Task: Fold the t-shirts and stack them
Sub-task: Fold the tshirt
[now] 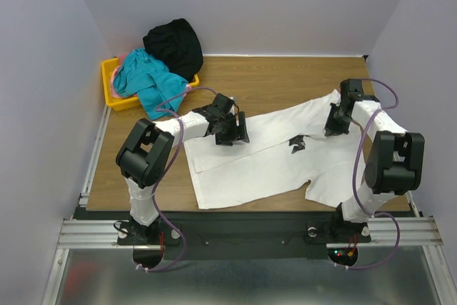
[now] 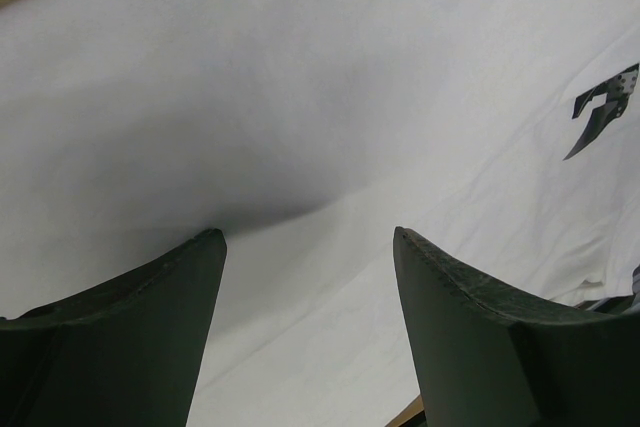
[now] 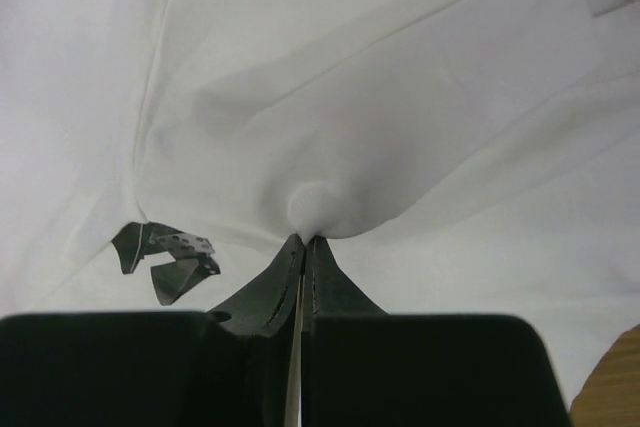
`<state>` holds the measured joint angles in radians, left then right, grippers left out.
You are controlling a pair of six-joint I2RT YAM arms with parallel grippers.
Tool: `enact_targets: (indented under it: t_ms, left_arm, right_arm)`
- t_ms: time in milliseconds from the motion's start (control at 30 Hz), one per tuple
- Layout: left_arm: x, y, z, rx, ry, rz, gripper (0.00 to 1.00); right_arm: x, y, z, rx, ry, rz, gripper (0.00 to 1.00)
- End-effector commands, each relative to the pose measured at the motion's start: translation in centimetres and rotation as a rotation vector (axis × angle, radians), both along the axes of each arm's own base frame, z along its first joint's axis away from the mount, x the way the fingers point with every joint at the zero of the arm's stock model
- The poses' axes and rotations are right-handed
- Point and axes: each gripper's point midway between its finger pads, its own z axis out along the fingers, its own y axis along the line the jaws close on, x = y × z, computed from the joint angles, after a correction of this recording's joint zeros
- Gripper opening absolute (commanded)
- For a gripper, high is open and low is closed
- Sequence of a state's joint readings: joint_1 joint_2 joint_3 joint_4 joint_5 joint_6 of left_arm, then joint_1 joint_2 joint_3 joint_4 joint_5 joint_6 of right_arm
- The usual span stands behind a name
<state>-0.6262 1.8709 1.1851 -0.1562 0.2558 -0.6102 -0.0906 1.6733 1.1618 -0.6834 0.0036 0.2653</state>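
White t-shirt partly folded on the counter, one end pinched for a fold.

We find the white t-shirt (image 1: 264, 158) already partly folded, its far side laid over the print; the right fingers (image 3: 303, 252) are clamped together on a tuck of cloth near its right end, likely about to let go of it; the left fingers (image 1: 232, 136) hover apart over its left part, perhaps to pin it; pale violet walls (image 1: 300, 5) close in around it; the wooden counter (image 1: 285, 76) lies beneath it; beyond its far left corner a yellow bin (image 1: 108, 80) holds a black shirt (image 1: 175, 44) and a teal shirt (image 1: 146, 83).
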Motion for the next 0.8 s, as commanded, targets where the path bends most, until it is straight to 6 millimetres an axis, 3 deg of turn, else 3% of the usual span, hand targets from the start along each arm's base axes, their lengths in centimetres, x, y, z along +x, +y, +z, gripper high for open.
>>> enact_targets:
  t_ms: [0,200,333,433,600,767]
  left_arm:
    - [-1.5,1.7,-3.4,0.088,0.078,-0.009,0.80]
    - [-1.5,1.8,-3.5,0.088,0.081,-0.010,0.81]
    - [-1.6,1.8,-3.6,0.089,0.085,-0.014,0.80]
    - [-1.8,1.9,-3.6,0.091,0.089,-0.015,0.80]
    - [-1.9,2.0,-3.7,0.093,0.091,-0.011,0.81]
    - [-2.0,2.0,-3.8,0.092,0.093,-0.013,0.81]
  right_arm:
    - [-1.3,0.1,1.4,-0.004,0.008,0.003,0.01]
    - [-1.3,0.0,2.5,-0.013,0.009,0.001,0.01]
    - [-1.7,-0.3,1.4,-0.023,0.050,-0.004,0.07]
    - [-1.4,-0.5,0.9,-0.020,0.067,-0.016,0.20]
    - [0.3,-1.0,3.5,-0.038,-0.018,-0.033,0.50]
    - [1.6,-2.2,4.4,-0.017,-0.054,-0.078,0.57]
